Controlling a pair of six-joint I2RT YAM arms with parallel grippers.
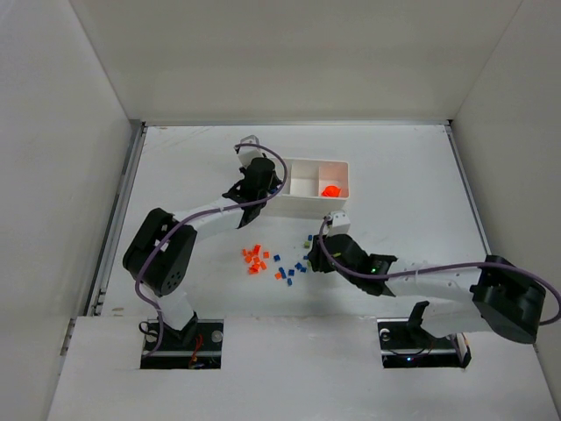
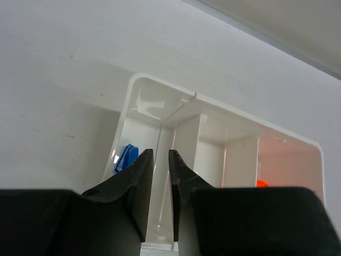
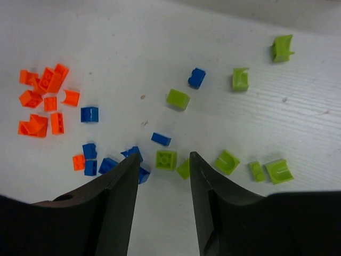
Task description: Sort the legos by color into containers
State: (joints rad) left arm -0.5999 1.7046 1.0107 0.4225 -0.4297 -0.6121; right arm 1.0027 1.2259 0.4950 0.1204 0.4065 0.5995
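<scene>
The white tray (image 1: 317,161) has three compartments. My left gripper (image 1: 252,187) hangs over its left compartment; in the left wrist view (image 2: 161,154) the jaws stand a narrow gap apart with nothing between them. A blue lego (image 2: 126,158) lies in that compartment. Orange legos (image 1: 331,189) lie in the right compartment, and one shows in the left wrist view (image 2: 261,183). My right gripper (image 1: 314,254) is open and empty above loose legos, with a green brick (image 3: 165,159) between its fingertips (image 3: 133,160). Orange legos (image 3: 42,101), blue legos (image 3: 89,114) and green legos (image 3: 240,79) lie scattered.
Loose orange bricks (image 1: 254,259), blue bricks (image 1: 289,266) and green bricks (image 1: 309,238) lie on the white table in front of the tray. White walls enclose the table on the left, back and right. The tray's middle compartment (image 1: 306,183) shows no bricks.
</scene>
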